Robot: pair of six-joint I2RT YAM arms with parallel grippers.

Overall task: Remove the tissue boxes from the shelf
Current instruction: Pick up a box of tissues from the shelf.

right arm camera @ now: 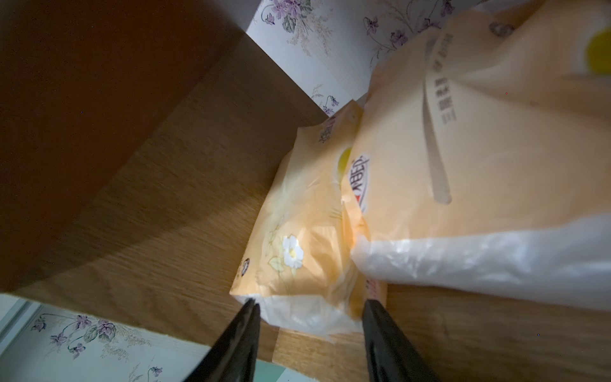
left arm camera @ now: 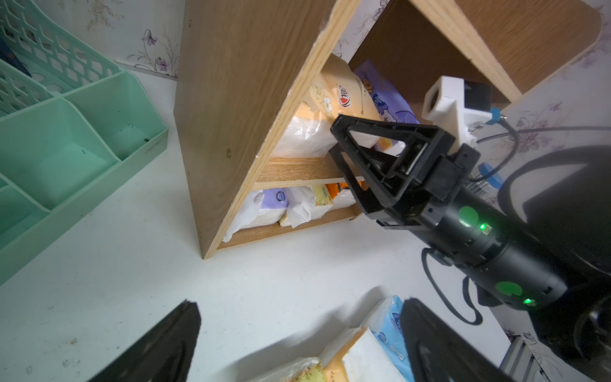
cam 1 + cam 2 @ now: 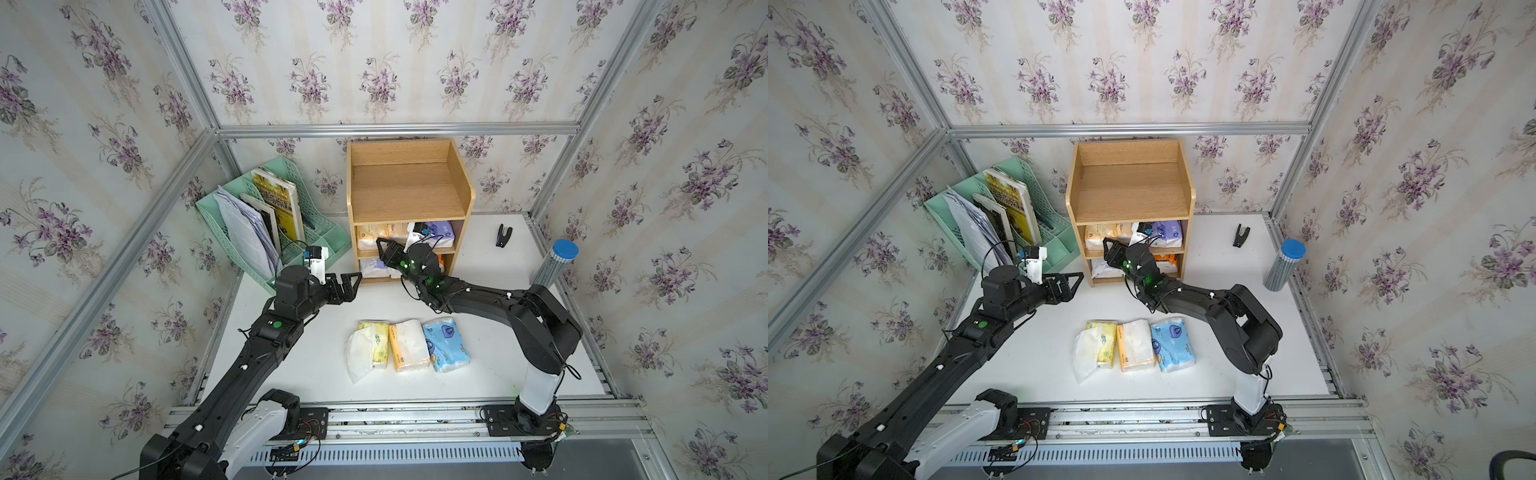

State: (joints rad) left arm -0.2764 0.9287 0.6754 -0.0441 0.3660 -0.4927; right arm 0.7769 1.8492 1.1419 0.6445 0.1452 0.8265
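In both top views there are two grippers, one shelf point(image 3: 409, 219) and three tissue packs lying side by side on the table point(image 3: 316, 374): a yellow pack point(image 3: 379, 347), an orange pack point(image 3: 409, 345) and a light blue pack point(image 3: 446, 343). They lie behind both grippers, back toward the robot. The left gripper point(image 3: 356, 286) hangs with its fingers spread wide and nothing between them, near the shelf's lower front corner. The right gripper point(image 3: 380, 246) is at the middle level of the shelf. Its arm hides many of the packs inside, so they are hard to count here. In the left wrist view the shelf point(image 2: 238, 115) stands ahead of the left gripper point(image 2: 301, 302). Six packs show inside, three on the middle level and three on the bottom level. The last one is mostly hidden behind the right gripper point(image 2: 334, 139). The packs on the table are cut off by the edge. The right wrist view is a bit blurry and shows two packs. The pale orange pack point(image 1: 297, 231) with a white flower lies straight ahead of the right gripper point(image 1: 309, 304). Its two fingers point(image 1: 238, 337) sit one on each side of the pack's front end but do not pinch it yet. A second pale orange pack point(image 1: 463, 165) lies partly over it, off to one side of the fingers, cut off by the edge.
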